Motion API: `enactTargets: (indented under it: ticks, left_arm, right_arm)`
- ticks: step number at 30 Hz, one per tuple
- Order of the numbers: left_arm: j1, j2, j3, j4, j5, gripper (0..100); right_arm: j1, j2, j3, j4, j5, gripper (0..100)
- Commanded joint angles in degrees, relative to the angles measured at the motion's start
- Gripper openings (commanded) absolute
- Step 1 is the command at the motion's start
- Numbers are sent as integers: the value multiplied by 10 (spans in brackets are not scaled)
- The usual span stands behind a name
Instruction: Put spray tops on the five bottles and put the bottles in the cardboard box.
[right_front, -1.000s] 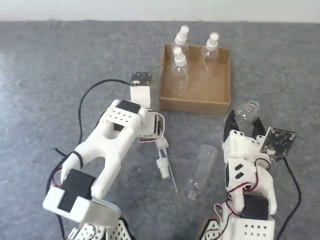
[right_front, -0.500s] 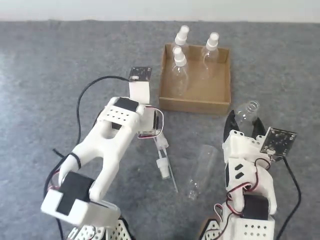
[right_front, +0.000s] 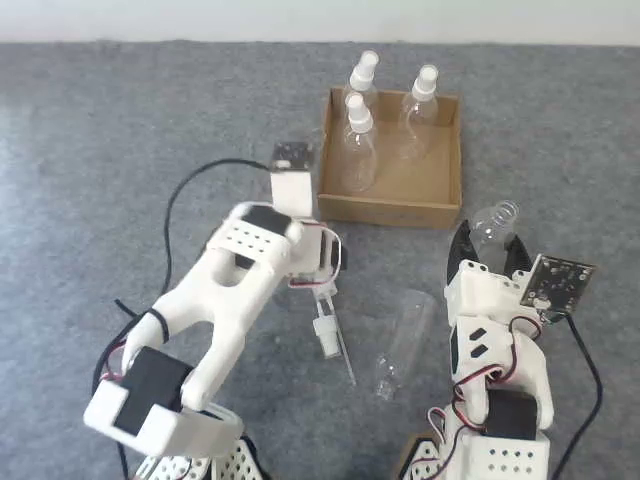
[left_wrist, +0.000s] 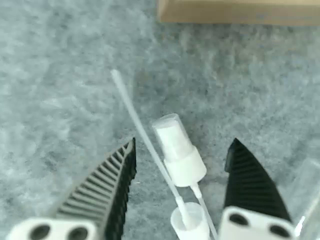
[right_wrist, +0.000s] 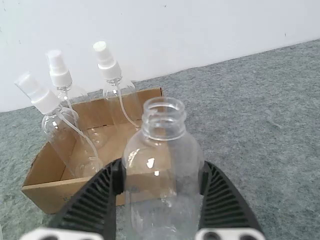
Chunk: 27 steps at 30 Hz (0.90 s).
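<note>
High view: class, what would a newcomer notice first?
Three bottles with spray tops stand in the cardboard box at the far side. The right claw grips an uncapped bottle near the box, and the left claw hangs open over a loose spray top.

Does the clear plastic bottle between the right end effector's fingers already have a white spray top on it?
No, the clear plastic bottle in the right end effector has a bare, open neck.

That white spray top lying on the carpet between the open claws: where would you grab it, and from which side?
By its stout white collar, from straight above. The spray top lies flat on the carpet, so only its sides are free; the left gripper hangs open astride it. Its thin tube would likely bend.
</note>
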Motion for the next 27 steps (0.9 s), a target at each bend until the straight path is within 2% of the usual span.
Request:
enactTargets:
  ticks: [1, 4, 9, 20, 27]
  left_arm:
    - [7, -1, 7, -48, 8, 269]
    - [6, 42, -11, -44, 5, 229]
    - [-7, 105, -83, 15, 4, 167]
    - [-73, 139, -143, 75, 4, 163]
    - [-68, 139, -143, 86, -26, 164]
  right_arm:
    - [3, -10, -7, -13, -4, 61]
    - [3, -10, -7, -13, -4, 61]
    - [3, -10, -7, -12, -4, 61]
    - [4, -10, -7, -12, -4, 61]
    - [5, -10, -7, -12, -4, 61]
